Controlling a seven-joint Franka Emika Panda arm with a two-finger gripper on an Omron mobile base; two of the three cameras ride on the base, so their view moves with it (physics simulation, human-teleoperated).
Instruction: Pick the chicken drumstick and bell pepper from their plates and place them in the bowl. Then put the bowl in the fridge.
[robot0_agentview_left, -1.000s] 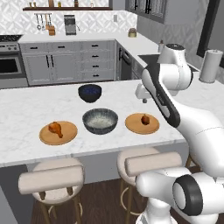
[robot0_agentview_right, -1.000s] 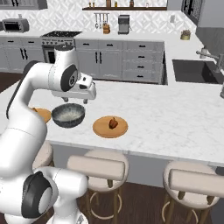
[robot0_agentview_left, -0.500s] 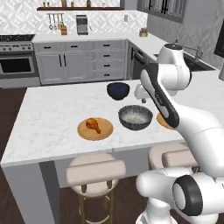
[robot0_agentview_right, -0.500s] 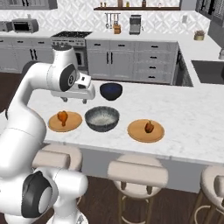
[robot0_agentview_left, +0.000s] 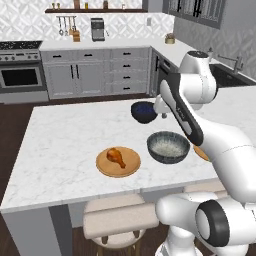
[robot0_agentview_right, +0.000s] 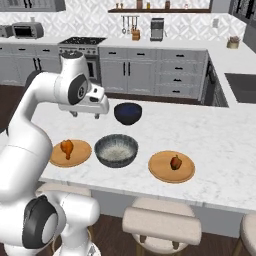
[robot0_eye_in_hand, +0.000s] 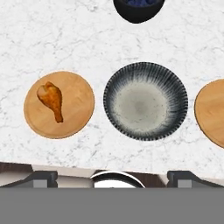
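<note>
The chicken drumstick (robot0_agentview_left: 116, 156) (robot0_agentview_right: 67, 148) (robot0_eye_in_hand: 51, 99) lies on the left wooden plate (robot0_agentview_left: 127, 169) (robot0_agentview_right: 82, 155) (robot0_eye_in_hand: 74, 116). To its right stands the grey bowl (robot0_agentview_left: 168, 147) (robot0_agentview_right: 116, 150) (robot0_eye_in_hand: 145, 100), with nothing in it. The bell pepper (robot0_agentview_right: 175, 162) sits on the right plate (robot0_agentview_right: 162, 172) (robot0_eye_in_hand: 212, 113), which my arm partly hides in the left base view. My gripper (robot0_agentview_left: 161, 114) (robot0_agentview_right: 85, 115) (robot0_eye_in_hand: 113, 179) hangs open and holds nothing, well above the counter, over its near edge in front of the drumstick plate and the bowl. The fridge is out of view.
A glossy dark blue bowl (robot0_agentview_left: 144, 111) (robot0_agentview_right: 127, 112) (robot0_eye_in_hand: 138, 8) stands just behind the grey bowl. Padded stools (robot0_agentview_left: 117, 220) (robot0_agentview_right: 161, 225) are tucked under the marble counter's (robot0_agentview_left: 60, 145) near edge. Cabinets and a stove (robot0_agentview_left: 20, 75) line the back wall across a dark floor.
The whole scene has slid to the right in both base views, so the base has driven along the counter. The plates, bowls and food lie as before. The gripper has stayed open.
</note>
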